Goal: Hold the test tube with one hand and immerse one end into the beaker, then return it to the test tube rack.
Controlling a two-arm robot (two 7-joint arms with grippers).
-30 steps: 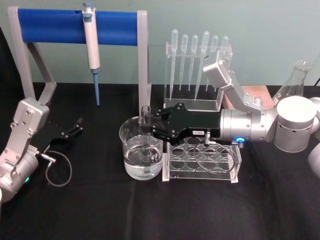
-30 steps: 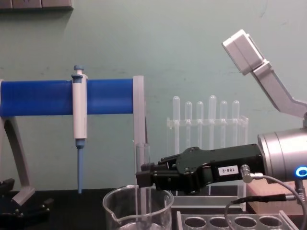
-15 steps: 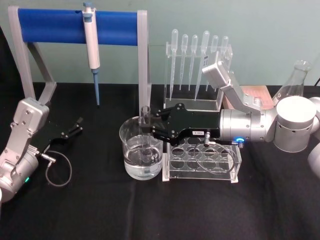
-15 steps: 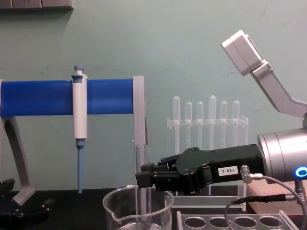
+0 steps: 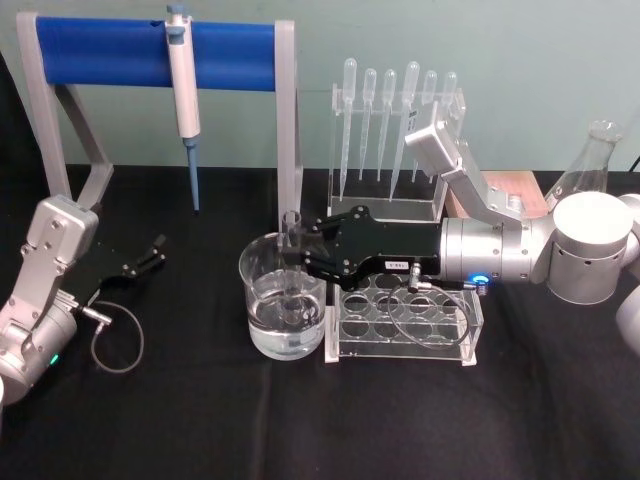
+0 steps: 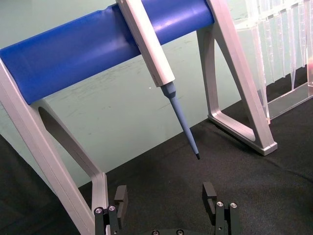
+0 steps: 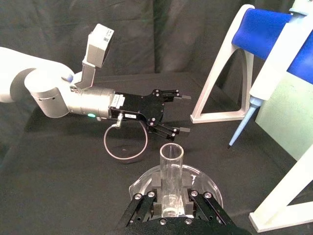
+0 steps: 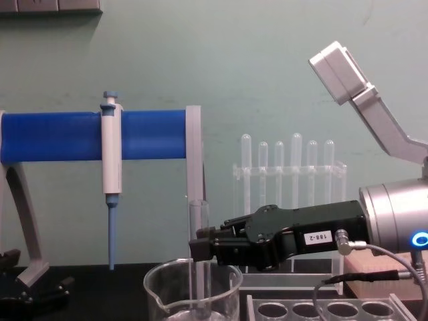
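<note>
The test tube (image 5: 291, 232) stands upright inside the beaker (image 5: 262, 322), its lower end down in the water. My right gripper (image 5: 293, 256) reaches in from the right and is shut on the test tube just above the beaker's rim. From the side, the test tube (image 8: 198, 221) rises out of the beaker (image 8: 160, 291) with the right gripper (image 8: 198, 249) clamped on it. The right wrist view looks down the test tube (image 7: 171, 166) between my right gripper's fingers (image 7: 142, 205). My left gripper (image 5: 150, 255) rests open on the table at the left, also seen as the left gripper (image 6: 166, 196).
A clear rack with round holes (image 5: 404, 322) sits right beside the beaker. Behind stand a blue-barred stand (image 5: 150, 52) holding a pipette (image 5: 183, 100) and a rack of plastic pipettes (image 5: 395, 130). A conical flask (image 5: 590, 160) and a wooden block (image 5: 510, 190) are at the back right.
</note>
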